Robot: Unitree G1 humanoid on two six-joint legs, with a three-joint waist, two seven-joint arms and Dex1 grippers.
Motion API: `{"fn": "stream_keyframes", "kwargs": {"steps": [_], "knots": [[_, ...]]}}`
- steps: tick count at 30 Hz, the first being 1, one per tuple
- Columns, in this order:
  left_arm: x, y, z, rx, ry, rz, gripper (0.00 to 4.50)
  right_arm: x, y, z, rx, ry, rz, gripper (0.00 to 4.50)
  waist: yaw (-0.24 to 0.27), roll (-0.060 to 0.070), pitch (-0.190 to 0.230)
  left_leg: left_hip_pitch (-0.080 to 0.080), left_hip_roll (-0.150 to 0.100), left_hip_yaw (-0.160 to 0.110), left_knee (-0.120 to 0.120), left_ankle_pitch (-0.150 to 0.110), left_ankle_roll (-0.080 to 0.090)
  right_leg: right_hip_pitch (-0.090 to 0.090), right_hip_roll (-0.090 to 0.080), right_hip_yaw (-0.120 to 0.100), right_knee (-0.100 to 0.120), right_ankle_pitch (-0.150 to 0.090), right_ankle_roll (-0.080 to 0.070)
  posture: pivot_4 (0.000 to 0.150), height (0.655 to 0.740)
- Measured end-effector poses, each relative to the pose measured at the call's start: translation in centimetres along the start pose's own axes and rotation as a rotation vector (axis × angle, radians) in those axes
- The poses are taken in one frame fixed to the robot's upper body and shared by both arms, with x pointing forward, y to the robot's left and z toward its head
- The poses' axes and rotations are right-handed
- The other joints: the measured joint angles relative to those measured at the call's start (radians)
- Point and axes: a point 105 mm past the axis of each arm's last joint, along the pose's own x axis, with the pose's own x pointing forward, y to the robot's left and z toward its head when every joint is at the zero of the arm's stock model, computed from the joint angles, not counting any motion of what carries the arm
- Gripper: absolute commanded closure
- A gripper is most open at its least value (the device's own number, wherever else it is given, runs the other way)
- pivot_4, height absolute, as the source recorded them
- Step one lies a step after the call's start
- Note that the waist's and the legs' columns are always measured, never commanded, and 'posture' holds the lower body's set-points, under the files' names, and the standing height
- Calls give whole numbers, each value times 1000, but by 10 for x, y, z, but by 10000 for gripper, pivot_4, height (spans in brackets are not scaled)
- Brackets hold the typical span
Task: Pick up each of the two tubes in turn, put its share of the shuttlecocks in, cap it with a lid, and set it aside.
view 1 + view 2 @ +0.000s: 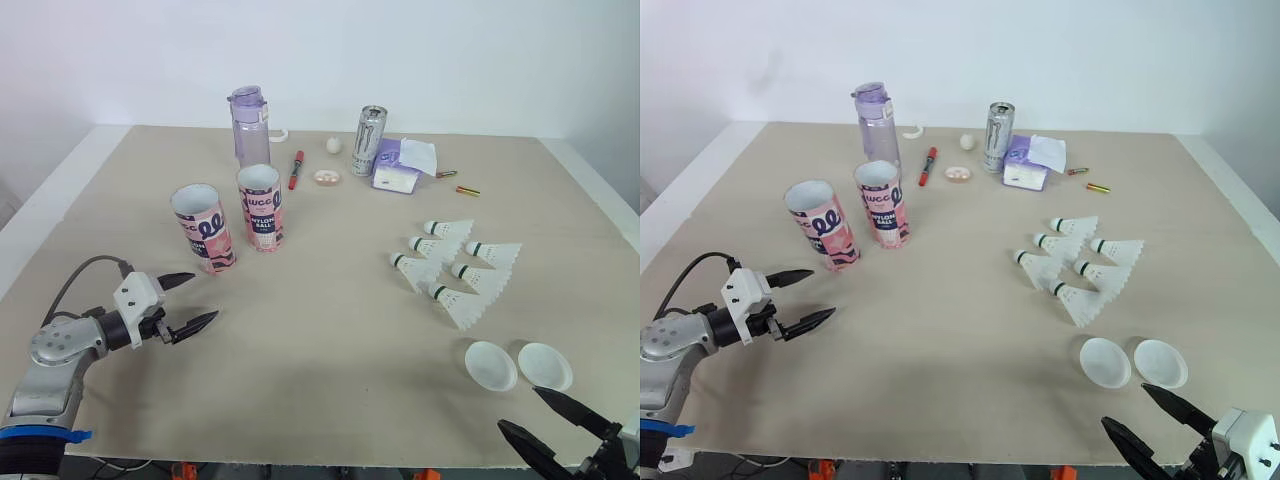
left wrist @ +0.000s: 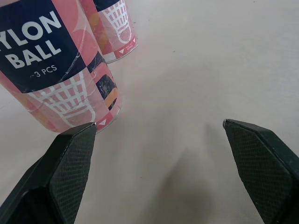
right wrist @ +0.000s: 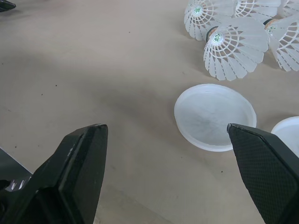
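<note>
Shuttlecocks [image 1: 478,277], six of them, lie loose in a cluster on the right half of the table [image 1: 330,350], cork tips pointing toward your left. Nearer to you than the cluster, the left lid [image 1: 490,365] and the right lid [image 1: 545,366] rest flat, side by side with a narrow gap between them.

On the left half, the nearer tube [image 1: 204,228] and the farther tube [image 1: 260,207] stand upright with open mouths, close together.

Your left claw [image 1: 205,296] is spread wide and holds nothing. It sits low over the table with its fingers aimed past the front of the nearer tube, close to the base but not touching. Your right claw [image 1: 518,408] is also spread wide and empty, at the front edge just short of the left lid.

Along the back stand a water bottle [image 1: 250,125] and a drink can [image 1: 368,141], with a red marker [image 1: 296,169] between them.
</note>
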Motion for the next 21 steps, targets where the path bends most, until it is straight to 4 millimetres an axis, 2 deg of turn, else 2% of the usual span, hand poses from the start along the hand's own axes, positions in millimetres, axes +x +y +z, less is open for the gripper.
{"fn": "stream_keyframes", "kwargs": {"steps": [21], "knots": [[-1, -5, -3, 4, 3, -50, 0, -2, 1, -2, 8, 12, 0, 1104, 0, 0, 0, 0, 0, 0, 0, 0, 0, 0, -2, -2, 0, 0, 0, 1500, 7400]]}}
